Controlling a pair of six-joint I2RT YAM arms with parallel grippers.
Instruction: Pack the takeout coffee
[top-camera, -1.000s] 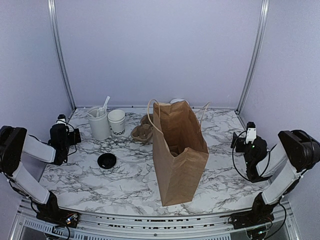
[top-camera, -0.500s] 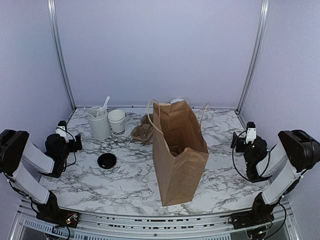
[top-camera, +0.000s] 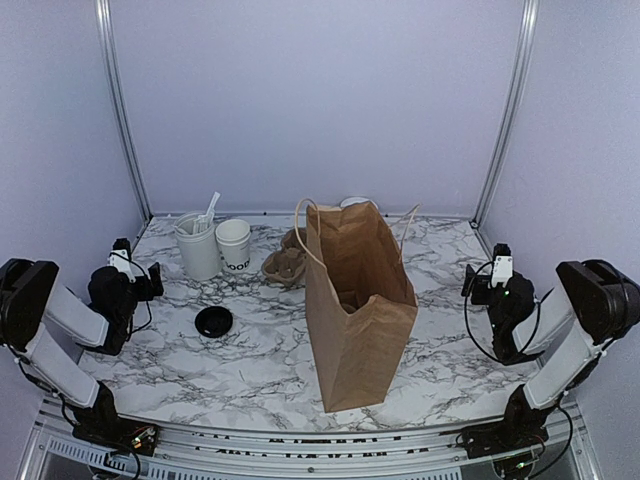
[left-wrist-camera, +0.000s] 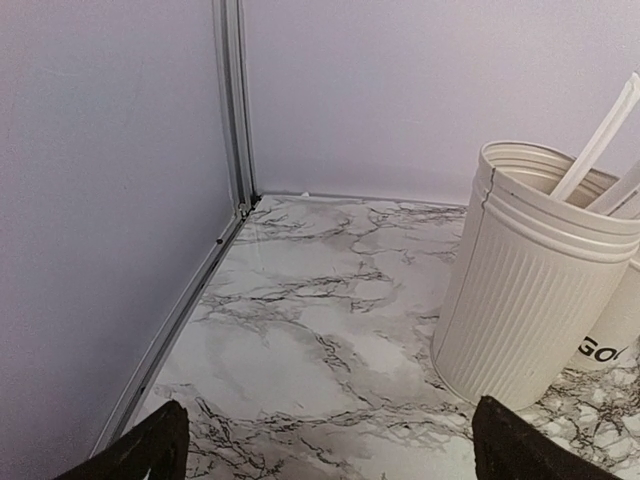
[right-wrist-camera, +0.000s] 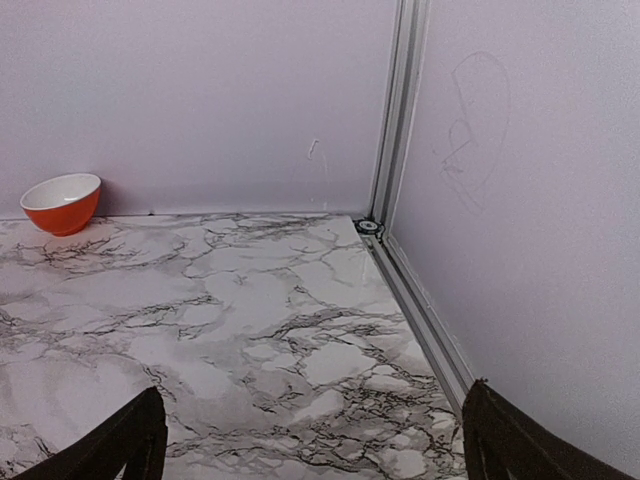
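The takeout coffee cup, small, white, with dark lettering, stands open at the back left. Its edge shows in the left wrist view. Its black lid lies flat on the marble, apart from the cup. The brown paper bag stands open at the table's middle. My left gripper is open and empty, low at the left edge, left of the cup; its jaws stand wide apart. My right gripper is open and empty at the right edge.
A ribbed white canister with white sticks stands just left of the cup and fills the right of the left wrist view. A brown pulp tray lies behind the bag. An orange bowl sits at the back wall.
My left arm has shifted a little, and its gripper has turned slightly. The right arm, cup, lid and bag have not moved.
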